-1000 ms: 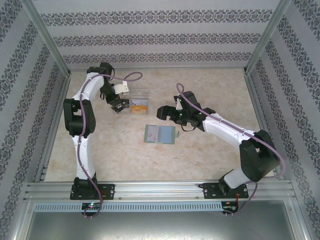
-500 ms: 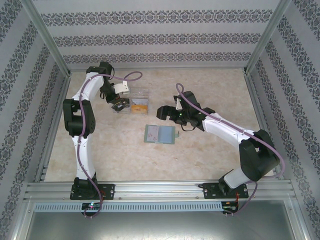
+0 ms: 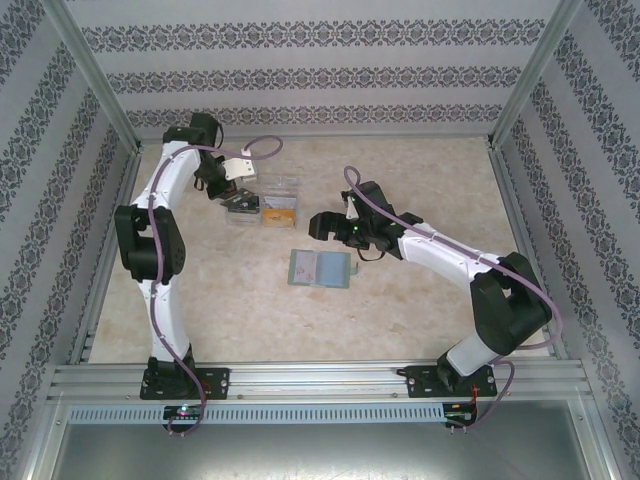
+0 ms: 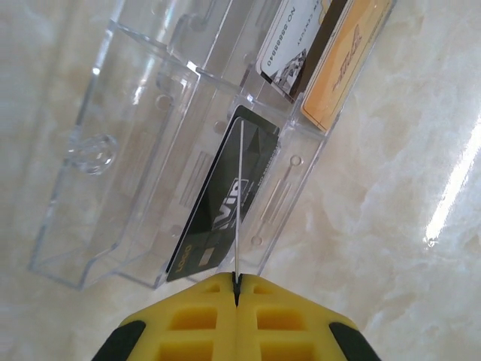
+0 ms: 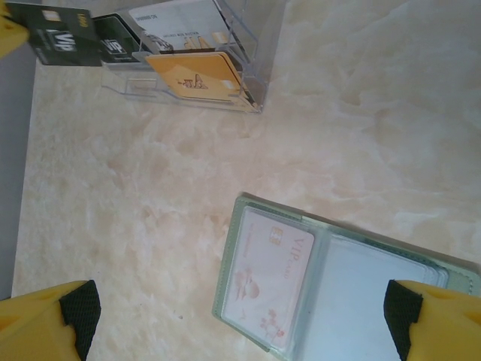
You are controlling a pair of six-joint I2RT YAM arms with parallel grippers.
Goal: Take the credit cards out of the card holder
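And there it was: the left gripper (image 3: 238, 203) was clamped tight on the black card (image 4: 225, 195), holding it by one short end right over the clear tray (image 4: 113, 150). Whether the card's far end touched a tray wall could not be told. Further along in that tray the whitish card (image 4: 284, 45) and the orange-yellow card (image 4: 346, 60) lay side by side. The card holder (image 3: 320, 268) lay opened flat on the tabletop (image 3: 420, 180), near the tray and off its near right corner, and it was not emptied. A pale pinkish card (image 5: 267, 278) sat in one pocket, while the other pocket's contents were too faint to call. The right gripper (image 3: 320, 226) hovered spread wide just to the right of the tray, on the holder's side, carrying nothing. The danger looked twofold. The black card was held on a slim margin, so a release against a tray wall could likely tip it out or shove the light tray aside. The holder was soft and pinned by nothing, so tugging a snug card would probably drag it along or fold it shut.
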